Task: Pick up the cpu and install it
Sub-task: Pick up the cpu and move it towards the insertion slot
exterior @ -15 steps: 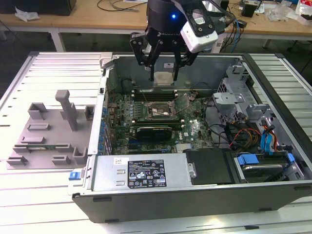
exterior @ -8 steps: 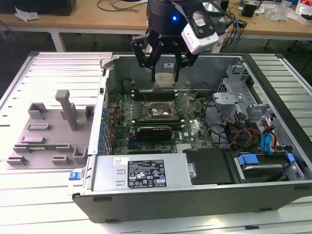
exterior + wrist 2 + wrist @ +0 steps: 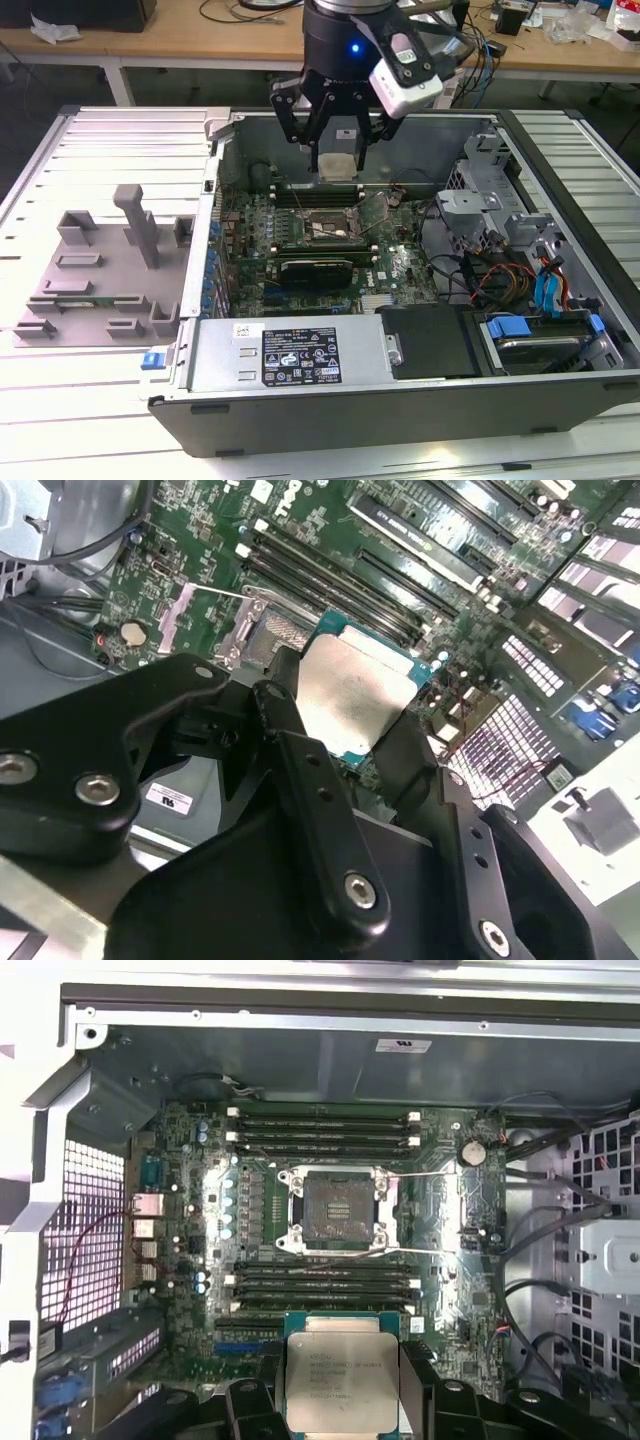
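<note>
- Cpu (image 3: 340, 1380) where?
- Held by the gripper (image 3: 337, 163), fingers (image 3: 300, 765) pinched on its edges, hanging over the open computer case (image 3: 220, 350), apart from the empty socket (image 3: 337, 1210), not seated.

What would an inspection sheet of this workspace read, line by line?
Surface: slatted metal table, with an open computer case lying on it.
Job's things: cpu held above the motherboard, near the empty open socket.
Clutter: grey tray beside the case, at the exterior view's left.
Grippers: claw shut on the cpu's edges.
Cables: coloured wires inside the case, at the exterior view's right.
Surroundings: wooden bench behind.
</note>
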You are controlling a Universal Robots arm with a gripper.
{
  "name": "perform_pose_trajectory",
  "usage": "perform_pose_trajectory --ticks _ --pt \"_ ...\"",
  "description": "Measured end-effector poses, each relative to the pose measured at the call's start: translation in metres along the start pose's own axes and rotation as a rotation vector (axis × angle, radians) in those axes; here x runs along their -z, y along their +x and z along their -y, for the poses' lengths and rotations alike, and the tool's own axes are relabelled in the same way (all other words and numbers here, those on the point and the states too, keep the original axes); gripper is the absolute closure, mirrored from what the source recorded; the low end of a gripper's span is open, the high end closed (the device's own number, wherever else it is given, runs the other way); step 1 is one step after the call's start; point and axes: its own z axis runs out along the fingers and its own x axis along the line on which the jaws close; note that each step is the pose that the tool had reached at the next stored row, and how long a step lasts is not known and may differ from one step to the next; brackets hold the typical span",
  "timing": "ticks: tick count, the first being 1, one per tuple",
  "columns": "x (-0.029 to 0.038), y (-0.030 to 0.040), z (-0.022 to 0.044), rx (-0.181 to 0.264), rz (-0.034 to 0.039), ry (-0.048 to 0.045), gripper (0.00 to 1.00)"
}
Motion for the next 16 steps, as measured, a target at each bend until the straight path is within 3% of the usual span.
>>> perform_pose_trajectory --ticks 6,12,16 --pt "-0.0115 0.0002 -0.0031 0.000 -0.0001 0.0001 0.45" --pt "-0.0227 -0.0005 -0.0167 0.000 -0.0003 0.0003 0.45" --pt "-0.0303 -0.0004 -0.0201 0.000 -0.0004 0.0002 0.45"
